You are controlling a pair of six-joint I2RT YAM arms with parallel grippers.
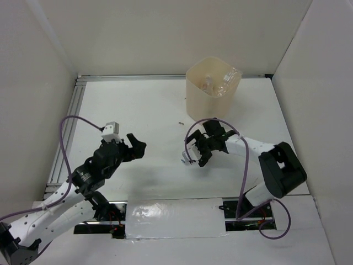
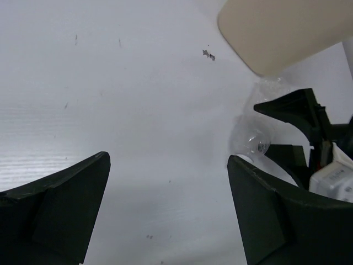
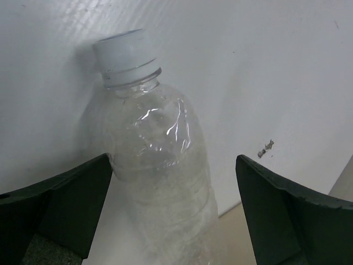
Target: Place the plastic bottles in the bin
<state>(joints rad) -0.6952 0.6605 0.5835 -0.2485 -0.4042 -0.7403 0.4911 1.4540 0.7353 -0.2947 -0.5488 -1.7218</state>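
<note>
Right wrist view: the right gripper (image 3: 174, 182) hangs with its jaws spread wide either side of a clear bottle (image 3: 157, 143) lying on the table (image 3: 265, 66), lined up to squeeze its body. The left gripper (image 2: 168, 165) gapes empty alongside. Beyond the right gripper stands the bin (image 1: 205, 105), other bottles (image 1: 223, 83) inside

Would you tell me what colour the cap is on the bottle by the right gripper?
White cap, clearest in the right wrist view.
</note>
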